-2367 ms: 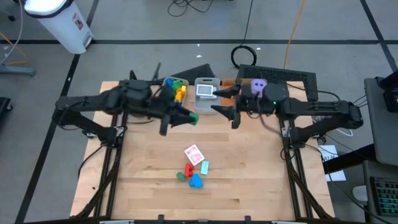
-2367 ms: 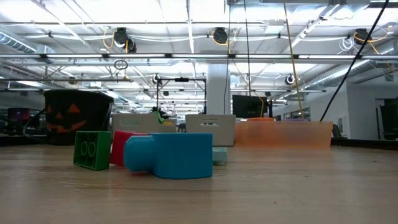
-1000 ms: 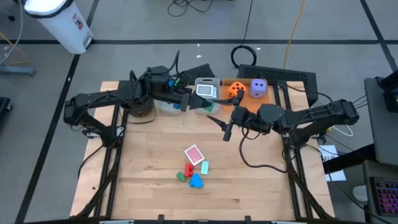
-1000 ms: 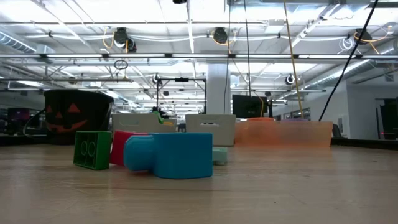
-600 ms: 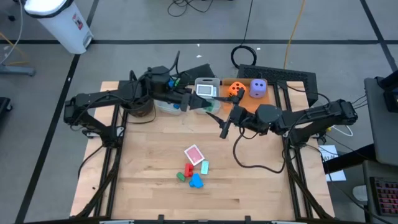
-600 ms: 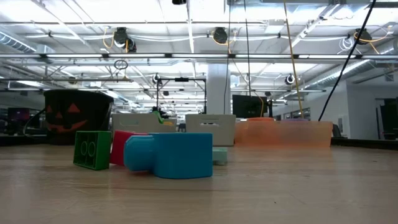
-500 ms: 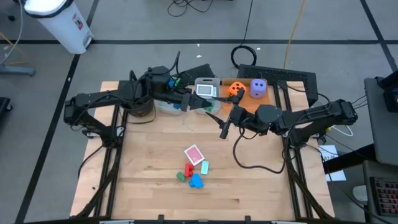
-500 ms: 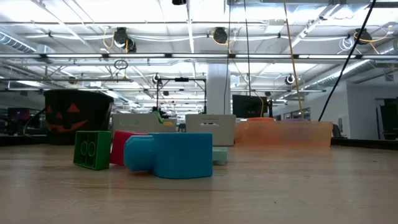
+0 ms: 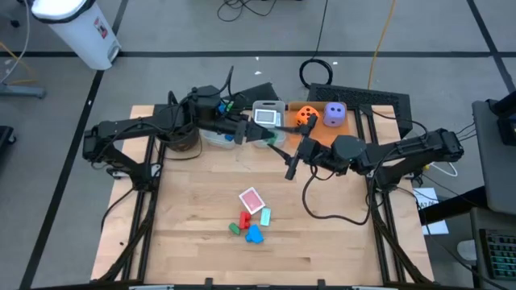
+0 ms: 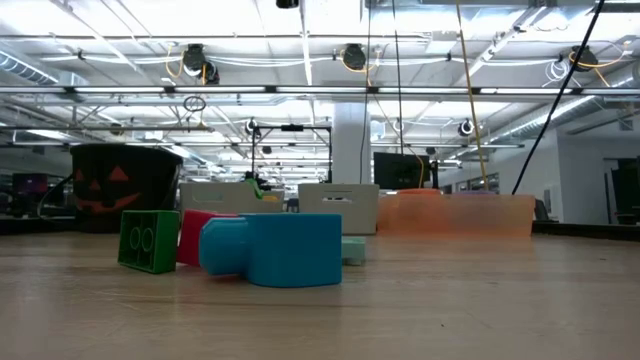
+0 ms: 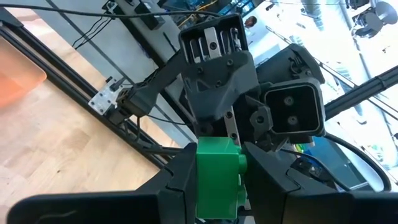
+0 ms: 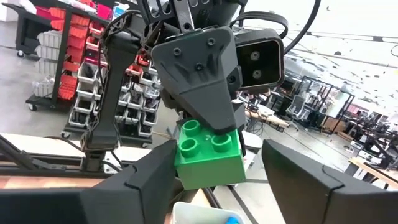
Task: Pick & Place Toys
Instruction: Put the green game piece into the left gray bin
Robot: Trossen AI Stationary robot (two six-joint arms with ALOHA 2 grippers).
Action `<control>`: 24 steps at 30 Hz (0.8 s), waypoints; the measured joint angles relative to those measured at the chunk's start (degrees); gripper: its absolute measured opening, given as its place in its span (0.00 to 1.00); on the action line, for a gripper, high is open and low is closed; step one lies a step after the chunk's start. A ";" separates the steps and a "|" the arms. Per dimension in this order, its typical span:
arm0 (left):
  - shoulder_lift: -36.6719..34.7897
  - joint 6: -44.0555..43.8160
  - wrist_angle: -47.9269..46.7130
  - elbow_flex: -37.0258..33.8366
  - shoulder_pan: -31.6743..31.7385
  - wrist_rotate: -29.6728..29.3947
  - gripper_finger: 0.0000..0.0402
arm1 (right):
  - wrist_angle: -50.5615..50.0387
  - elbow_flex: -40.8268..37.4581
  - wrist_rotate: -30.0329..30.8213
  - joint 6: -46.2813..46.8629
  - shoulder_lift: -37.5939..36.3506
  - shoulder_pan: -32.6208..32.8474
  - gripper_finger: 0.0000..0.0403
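Nearest in the low view, a blue block (image 10: 275, 249) is seen lying in front of a red block (image 10: 196, 237), with a green two-stud block (image 10: 148, 240) just beside it; all are unchanged from the earlier pictures. On the table (image 9: 193, 209) in the high view, the same small cluster is found near the front edge, with a red-backed playing card (image 9: 251, 199) just behind it, also unmoved. Farther back, the right gripper (image 9: 289, 167) is held over the table's middle, where it stood half a second ago; its fingers are spread apart and nothing is held between them. The left gripper (image 9: 260, 136) is seen at the back beside a clear bin (image 9: 219, 135), unmoved over the last second, and is clamped on a green block (image 11: 217, 179), which is also seen from the right wrist (image 12: 209, 155). At the far edge, an orange die (image 9: 305, 115) and a purple die (image 9: 334, 113) rest on an orange tray (image 9: 319, 125). A jack-o'-lantern face is shown on the black pot (image 10: 120, 187). No writing can be read.
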 joint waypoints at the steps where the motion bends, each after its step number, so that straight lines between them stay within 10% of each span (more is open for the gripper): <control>1: 0.00 -0.04 -0.02 0.00 0.00 -0.13 0.25 | -0.01 0.00 0.00 0.02 0.00 0.00 0.54; 19: 1.49 -0.14 0.17 0.15 0.09 0.37 0.25 | -0.89 -0.11 0.73 -0.23 -0.11 0.04 0.32; 24: 1.56 5.97 0.76 0.15 0.90 0.67 0.40 | -0.07 -0.07 0.03 0.76 -0.04 -0.02 0.32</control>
